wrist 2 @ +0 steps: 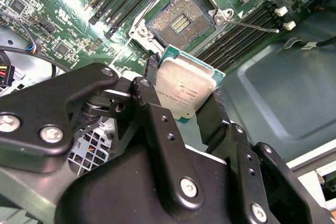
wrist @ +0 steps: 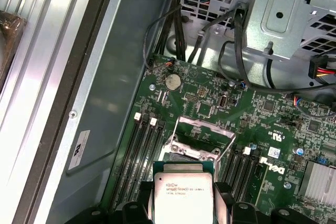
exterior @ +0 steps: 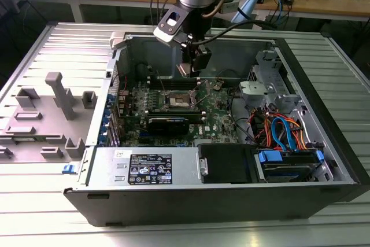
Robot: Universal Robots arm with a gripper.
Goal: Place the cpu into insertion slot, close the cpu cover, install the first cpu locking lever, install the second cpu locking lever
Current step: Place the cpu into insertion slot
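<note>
Cpu [wrist 2: 185,88] is up in the air, not seated. It's clamped by two opposite edges between the black fingers [wrist 2: 214,109] of my gripper [exterior: 189,69], which is closed tight on it. The dull metal lid faces the second wrist cam, w/ a sliver of green substrate showing round the edge. I'd say it's pinched by the edges so nothing touches the contact side and the flat face can go down level.

The insertion slot [wrist 2: 181,23] lies just beyond the chip in both wrist views. It's open, w/ its bare contact field showing, so nothing is in it yet. The chip looks tilted relative to the slot and hangs clear of it.

The cpu cover [wrist: 206,125] is tipped up on its hinge side, which leaves the slot reachable from above. One thin locking lever [wrist 2: 257,26] is swung out over the memory slots [wrist 2: 239,35], free of its catch. I can't tell how the other one lies.

All this sits on the green motherboard [wrist 2: 63,24], low inside the open pc case [exterior: 324,120]. My arm reaches in from over the far wall in the exterior view.
</note>
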